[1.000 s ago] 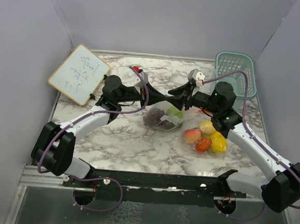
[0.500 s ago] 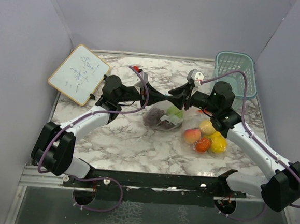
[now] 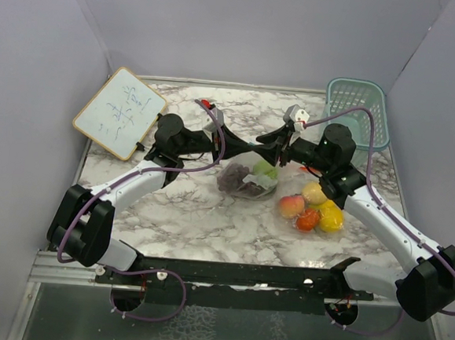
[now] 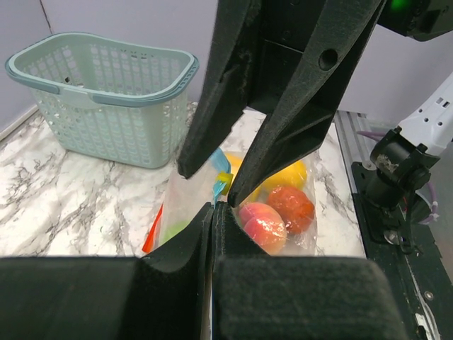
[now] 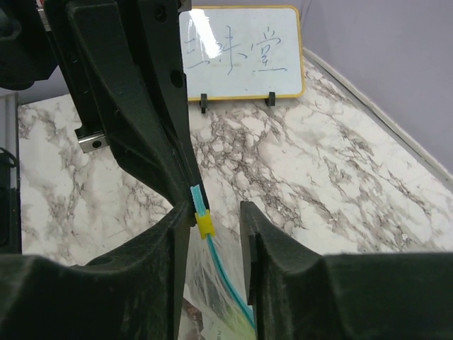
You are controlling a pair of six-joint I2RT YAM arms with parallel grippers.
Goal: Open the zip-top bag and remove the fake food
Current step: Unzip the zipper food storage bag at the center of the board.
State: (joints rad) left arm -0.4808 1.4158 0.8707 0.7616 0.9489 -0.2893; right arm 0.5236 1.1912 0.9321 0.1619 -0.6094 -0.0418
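Left fingers (image 4: 297, 297) clamped tight on the bag (image 3: 248, 167) at its zip edge, right fingers (image 5: 311, 297) apart around the yellow slider (image 5: 204, 224). Grapes (image 3: 231, 180) sit inside the bag; peach (image 3: 291, 205) lies on the table (image 3: 184, 214).

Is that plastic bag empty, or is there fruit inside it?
Not empty: dark grapes and a green fruit show through the bag.

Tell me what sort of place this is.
Probably a robot test cell in a lab: plain panels box in a marble-patterned table, with a handwritten whiteboard and toy fruit as props.
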